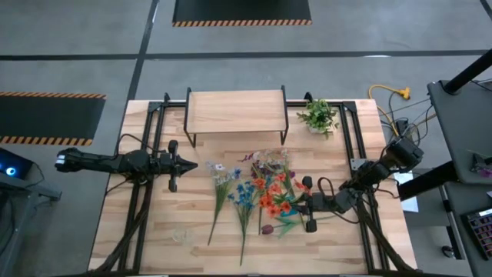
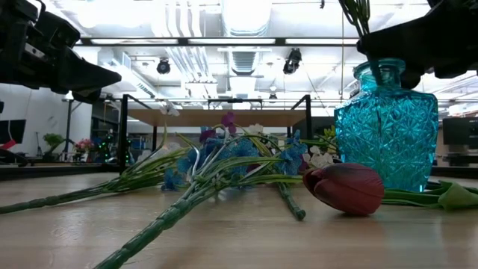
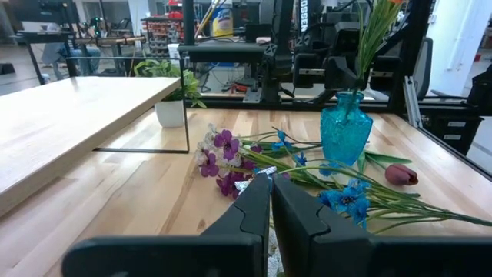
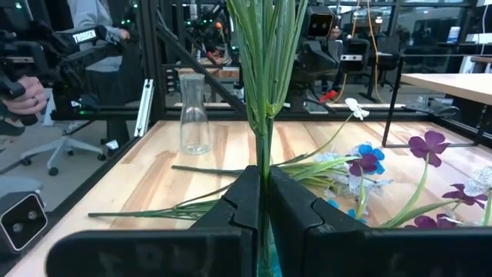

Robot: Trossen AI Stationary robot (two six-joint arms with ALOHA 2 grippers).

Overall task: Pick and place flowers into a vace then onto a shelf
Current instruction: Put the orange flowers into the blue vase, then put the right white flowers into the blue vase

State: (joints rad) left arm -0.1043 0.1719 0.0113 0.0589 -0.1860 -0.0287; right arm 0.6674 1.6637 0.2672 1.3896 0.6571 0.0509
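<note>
One faceted teal glass vase (image 2: 386,127); right gripper (image 4: 264,201) clamped on thin green flowers (image 4: 265,46) stems. Left gripper (image 3: 270,196) together at nine o'clock.

My tabletop (image 1: 154,231) is light wood planking. Across its middle the flowers (image 1: 254,188) lie loose, a dark red bud (image 2: 345,188) beside the blue vase (image 2: 385,127). The shelf (image 1: 236,111) stands at the far edge, a potted plant (image 1: 319,117) to its right, a clear carafe (image 4: 194,120) near left.
</note>
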